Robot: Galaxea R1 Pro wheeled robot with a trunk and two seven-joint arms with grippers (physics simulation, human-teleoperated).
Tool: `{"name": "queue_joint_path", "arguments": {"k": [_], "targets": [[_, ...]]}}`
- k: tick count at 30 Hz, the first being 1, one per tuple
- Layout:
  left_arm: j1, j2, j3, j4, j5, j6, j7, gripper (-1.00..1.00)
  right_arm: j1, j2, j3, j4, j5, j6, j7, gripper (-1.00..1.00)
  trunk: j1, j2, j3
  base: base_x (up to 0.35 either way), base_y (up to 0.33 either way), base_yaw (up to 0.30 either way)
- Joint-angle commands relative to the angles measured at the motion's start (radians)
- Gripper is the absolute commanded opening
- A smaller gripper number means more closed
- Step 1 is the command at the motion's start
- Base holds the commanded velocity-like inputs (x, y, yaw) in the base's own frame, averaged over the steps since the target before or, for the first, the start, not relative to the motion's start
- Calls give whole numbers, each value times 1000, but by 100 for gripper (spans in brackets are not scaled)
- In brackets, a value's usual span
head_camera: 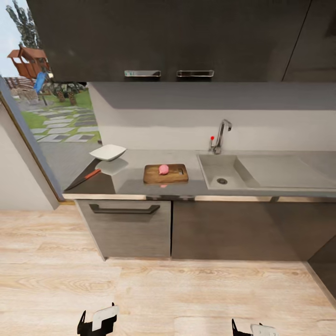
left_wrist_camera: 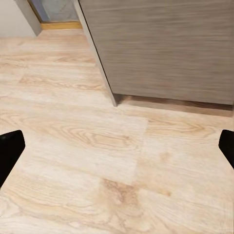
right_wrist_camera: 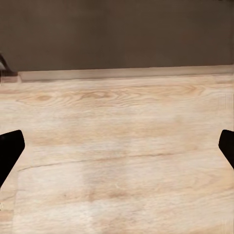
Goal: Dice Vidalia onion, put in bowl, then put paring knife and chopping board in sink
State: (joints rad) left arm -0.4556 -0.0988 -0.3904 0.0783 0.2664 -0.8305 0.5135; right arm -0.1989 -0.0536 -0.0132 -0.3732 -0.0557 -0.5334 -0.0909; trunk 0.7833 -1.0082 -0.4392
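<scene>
Onion on the board, both grippers low over the floor.

The onion (head_camera: 163,169) sat on the chopping board (head_camera: 165,174) on the counter (head_camera: 186,189), left of the sink (head_camera: 221,170); the knife (head_camera: 84,179) and bowl (head_camera: 108,152) lay further left. The left gripper (left_wrist_camera: 117,153) and right gripper (right_wrist_camera: 117,153) were spread wide, empty, above the wood floor (head_camera: 56,280).

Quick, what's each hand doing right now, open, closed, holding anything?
Left hand: open, holding nothing, over the wood floor.
Right hand: open, holding nothing, over the floor too.
</scene>
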Motion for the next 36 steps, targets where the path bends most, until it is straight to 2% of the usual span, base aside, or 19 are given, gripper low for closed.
{"name": "queue_joint_path", "arguments": {"k": [1,36], "targets": [[-1,-1,-8,4,5,-4,3,100,-1,0,1,1,-6,-3,0,100,0,-1,1,0,121,0],[-1,4,-8,3,5,-4,-3,100,-1,1,2,2,-6,-3,0,100,0,-1,56,0,285,0]]}}
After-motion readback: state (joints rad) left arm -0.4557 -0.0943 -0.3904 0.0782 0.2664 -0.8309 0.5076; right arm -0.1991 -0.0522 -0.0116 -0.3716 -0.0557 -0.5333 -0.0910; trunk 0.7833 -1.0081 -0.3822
